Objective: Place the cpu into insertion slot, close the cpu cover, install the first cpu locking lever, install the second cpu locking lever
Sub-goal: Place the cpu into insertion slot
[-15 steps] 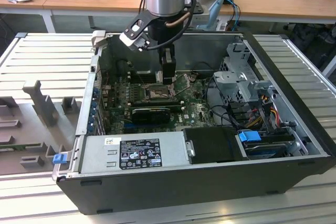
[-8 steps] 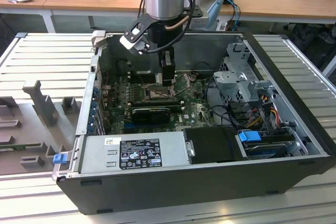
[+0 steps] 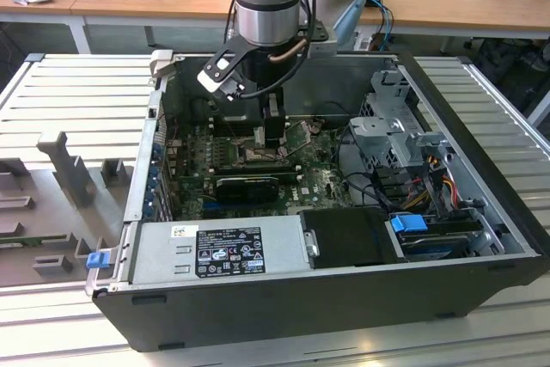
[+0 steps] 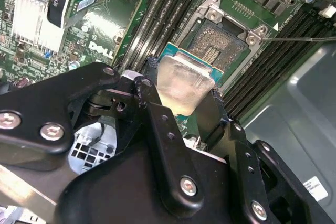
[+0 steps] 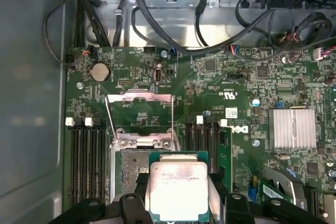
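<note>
The claw grips the chip by two edges, hanging just above the open socket, upper middle in the exterior view. Step one, I think: it must sit flat, corners matched.

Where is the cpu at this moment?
In the first wrist view the cpu is held between the jaws, over one edge of the open insertion slot and not yet seated in it. The cpu cover lies flipped open on the slot's far side.
</note>
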Action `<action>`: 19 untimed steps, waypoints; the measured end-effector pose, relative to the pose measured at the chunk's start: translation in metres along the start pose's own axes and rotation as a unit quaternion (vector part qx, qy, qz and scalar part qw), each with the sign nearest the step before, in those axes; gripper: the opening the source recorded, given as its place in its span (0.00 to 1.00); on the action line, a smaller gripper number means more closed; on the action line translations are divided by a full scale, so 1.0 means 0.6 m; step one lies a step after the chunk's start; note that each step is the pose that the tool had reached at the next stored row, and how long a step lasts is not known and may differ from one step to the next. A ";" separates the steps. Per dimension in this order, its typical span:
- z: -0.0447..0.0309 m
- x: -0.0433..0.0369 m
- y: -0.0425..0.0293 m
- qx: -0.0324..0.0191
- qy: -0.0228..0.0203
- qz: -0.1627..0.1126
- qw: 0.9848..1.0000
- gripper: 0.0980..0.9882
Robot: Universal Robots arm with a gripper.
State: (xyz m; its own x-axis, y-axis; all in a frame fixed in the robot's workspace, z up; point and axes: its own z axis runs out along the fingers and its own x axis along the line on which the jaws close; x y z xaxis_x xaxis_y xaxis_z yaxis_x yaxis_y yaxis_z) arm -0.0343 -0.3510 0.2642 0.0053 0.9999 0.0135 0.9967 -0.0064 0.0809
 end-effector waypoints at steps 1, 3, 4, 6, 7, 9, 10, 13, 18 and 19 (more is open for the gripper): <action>0.002 0.000 0.000 0.000 0.000 0.000 1.000 0.48; 0.008 0.000 0.000 0.001 0.000 0.000 1.000 0.48; 0.010 0.000 0.000 0.001 0.000 0.000 1.000 0.48; 0.015 0.000 -0.001 0.001 0.000 0.000 1.000 0.48; 0.017 0.001 -0.001 0.001 0.000 0.000 1.000 0.48; 0.021 0.007 -0.001 0.001 0.000 0.000 1.000 0.48; 0.024 0.012 -0.002 0.001 0.000 0.000 1.000 0.48; 0.033 0.019 -0.002 0.001 0.000 0.000 1.000 0.48; 0.051 0.031 -0.004 0.001 0.001 0.000 1.000 0.48; 0.052 0.032 -0.005 0.001 0.001 0.000 1.000 0.48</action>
State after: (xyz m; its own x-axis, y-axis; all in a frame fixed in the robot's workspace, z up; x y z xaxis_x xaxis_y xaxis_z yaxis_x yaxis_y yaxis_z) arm -0.0347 -0.3316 0.2331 0.0054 0.9999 0.0147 0.9968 -0.0065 0.0795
